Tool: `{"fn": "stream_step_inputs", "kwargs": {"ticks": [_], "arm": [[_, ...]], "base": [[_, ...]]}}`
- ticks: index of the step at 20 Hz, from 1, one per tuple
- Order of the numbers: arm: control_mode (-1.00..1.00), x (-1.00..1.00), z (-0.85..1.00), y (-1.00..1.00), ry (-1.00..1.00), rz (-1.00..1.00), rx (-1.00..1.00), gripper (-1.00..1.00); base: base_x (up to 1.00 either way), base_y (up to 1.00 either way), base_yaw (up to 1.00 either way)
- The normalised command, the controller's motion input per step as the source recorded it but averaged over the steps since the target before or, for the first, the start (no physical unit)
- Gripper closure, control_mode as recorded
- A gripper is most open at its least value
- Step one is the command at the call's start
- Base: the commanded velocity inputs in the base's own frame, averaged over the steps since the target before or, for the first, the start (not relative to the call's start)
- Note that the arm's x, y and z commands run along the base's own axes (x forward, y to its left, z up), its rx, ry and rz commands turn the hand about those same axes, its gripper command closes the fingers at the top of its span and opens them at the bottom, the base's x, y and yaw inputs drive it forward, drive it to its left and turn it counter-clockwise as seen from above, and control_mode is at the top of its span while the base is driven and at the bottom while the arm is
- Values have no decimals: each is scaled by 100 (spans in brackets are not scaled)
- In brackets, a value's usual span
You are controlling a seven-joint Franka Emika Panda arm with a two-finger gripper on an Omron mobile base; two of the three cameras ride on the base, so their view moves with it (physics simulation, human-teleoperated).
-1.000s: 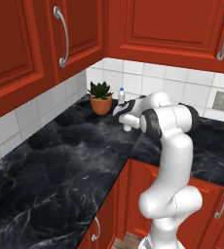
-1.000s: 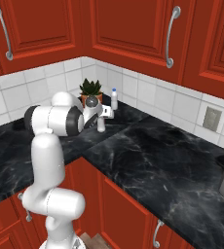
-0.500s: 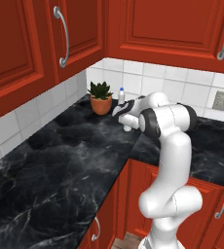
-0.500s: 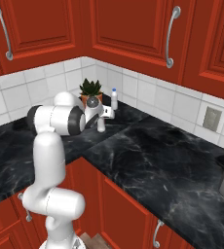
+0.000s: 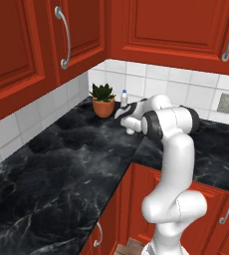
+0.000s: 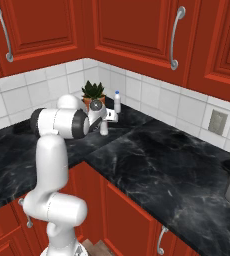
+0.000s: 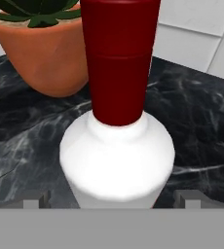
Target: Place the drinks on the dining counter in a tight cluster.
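1. Drinks are sitting far from any cluster: a white red-capped bottle [image 7: 118, 151] is standing upright on the black marble corner worktop [image 5: 71, 164], not on the dining counter.
2. Gripper [image 7: 113, 199] is spreading its fingers wide on either side of the bottle's base, gripping nothing yet.
3. Lifting and carrying are likely lying ahead.
4. A small blue-capped bottle [image 5: 124, 98] is waiting by the wall, beside a potted plant [image 5: 103, 99].
5. Bottle is showing a rounded white body and a tall glossy red cap.
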Motion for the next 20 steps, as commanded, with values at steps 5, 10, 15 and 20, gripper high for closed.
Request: {"fn": "stream_step_inputs", "kwargs": {"ticks": [5, 10, 15, 20], "arm": [[-100, 5, -3, 0, 0, 0, 0, -100], [-100, 1, -1, 0, 0, 0, 0, -100], [-100, 0, 0, -4, -1, 0, 0, -100], [-100, 0, -1, -3, -1, 0, 0, 100]], "base": [[0, 0, 0], [0, 0, 0], [0, 0, 0], [0, 0, 0]]}}
